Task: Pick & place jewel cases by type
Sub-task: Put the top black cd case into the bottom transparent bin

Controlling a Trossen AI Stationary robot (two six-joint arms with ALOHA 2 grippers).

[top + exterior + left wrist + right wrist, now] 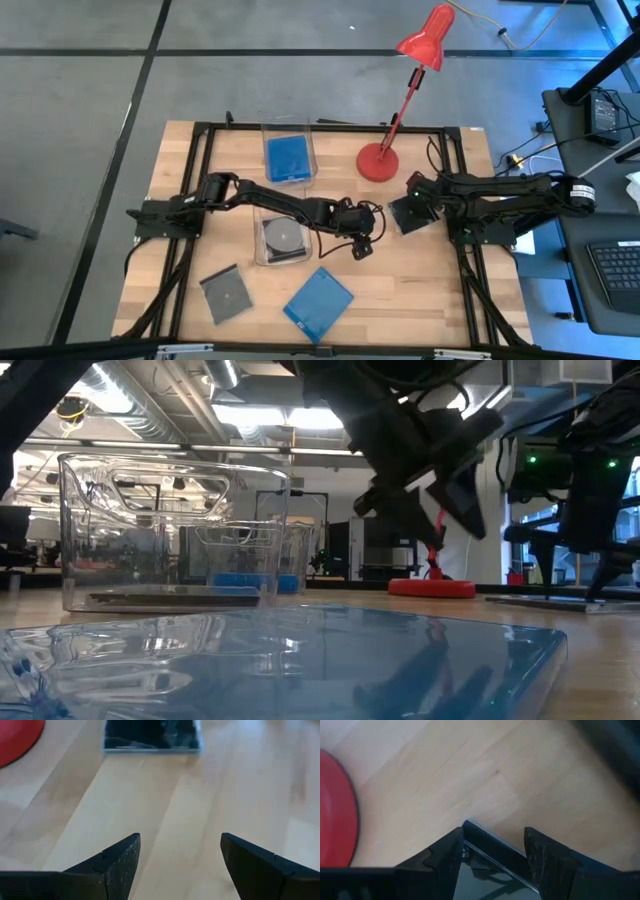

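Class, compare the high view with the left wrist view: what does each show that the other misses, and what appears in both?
Only the high view shows the two clear bins, one holding a blue jewel case, the loose blue case, the grey case and the right pincer. Only the left wrist view shows the left pincer open and empty. Both share the dark case by the red lamp base.
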